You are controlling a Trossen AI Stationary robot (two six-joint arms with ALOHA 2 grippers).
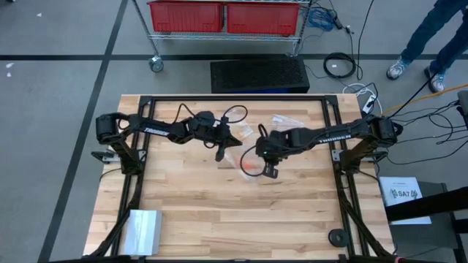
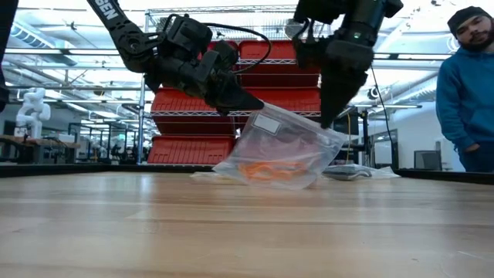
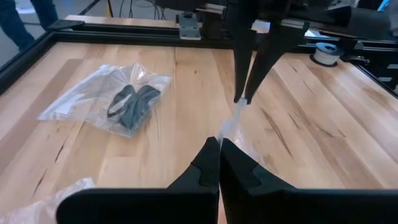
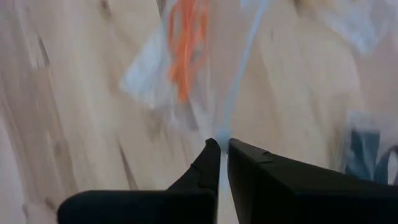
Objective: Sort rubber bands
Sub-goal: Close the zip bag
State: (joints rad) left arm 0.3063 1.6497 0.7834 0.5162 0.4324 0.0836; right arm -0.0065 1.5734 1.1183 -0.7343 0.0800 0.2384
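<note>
Left gripper [image 3: 219, 163] is pressed tight on the top edge of a clear bag [image 2: 289, 150], and the right gripper [image 4: 221, 155] pinches that same edge from the opposite side. The bag hangs between them, tilted, its lower corner resting on the table [image 1: 219, 212]. Orange rubber bands [image 2: 266, 171] sit bunched at the bag's bottom; individual loops are hard to pick apart. In the right wrist view they are only an orange smear. A second bag [image 3: 106, 99] lies flat well apart, with black rubber bands [image 3: 132, 102] inside. Another clear bag is cut off at the left wrist view's edge, contents unreadable.
</note>
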